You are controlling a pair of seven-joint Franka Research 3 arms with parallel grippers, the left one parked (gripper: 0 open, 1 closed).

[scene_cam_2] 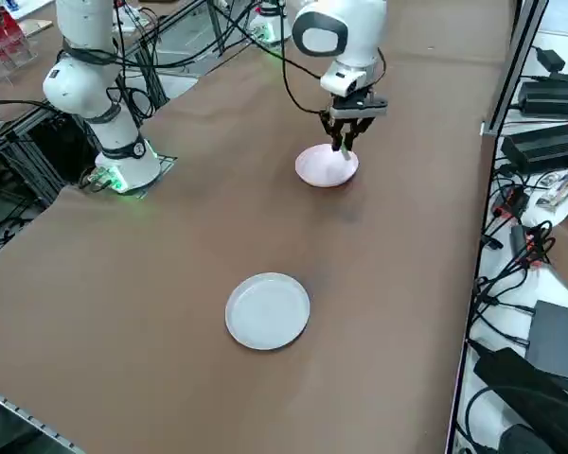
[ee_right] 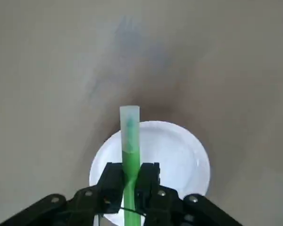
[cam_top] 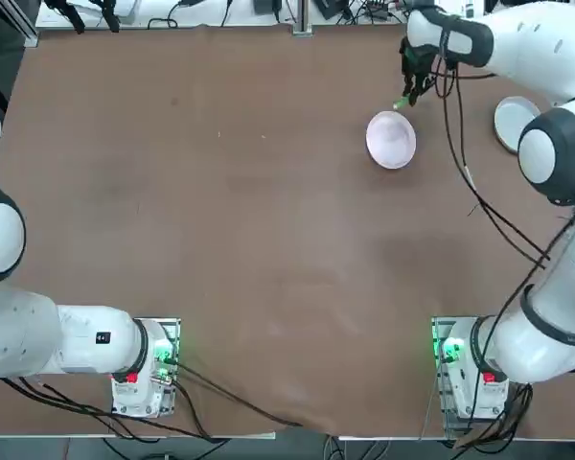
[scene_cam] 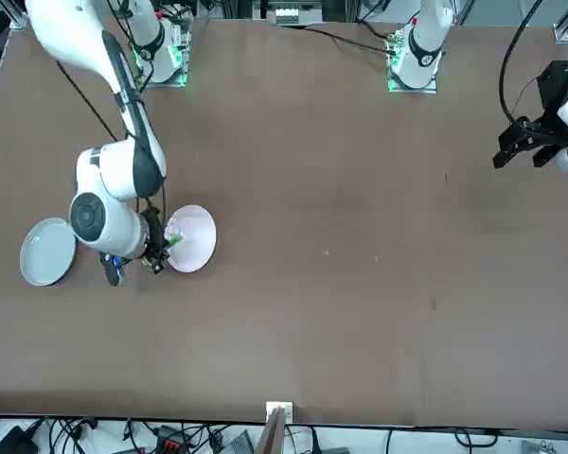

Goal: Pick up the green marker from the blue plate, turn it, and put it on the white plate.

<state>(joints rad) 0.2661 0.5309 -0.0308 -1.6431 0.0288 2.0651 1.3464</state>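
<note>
Right pincer (ee_right: 130, 186) is closed on the green marker (ee_right: 129, 141), fingers clamped on its lower part w/ the capped end sticking out past the tips. In the top view the pincer (cam_top: 414, 88) sits upper right of frame, the marker (cam_top: 401, 102) poking out toward the white plate (cam_top: 391, 139) just below-left of it. Wrist view: marker's long axis runs straight out from the pincer, across the white plate (ee_right: 179, 155) w/ its tip reaching past the rim over bare table (ee_right: 61, 70). So the plate is right under the held marker; height above it I can't tell.

Blue plate (cam_top: 514, 123) is at the right edge of the top view, well apart, w/ nothing on it. In the right side view it lies low centre (scene_cam_2: 268, 310), white plate (scene_cam_2: 326, 166) above it.

Judgement: pick done; what's left is lowering so the marker lands w/in the rim, then release. Risk: overhanging tip could tip it off the rim.
</note>
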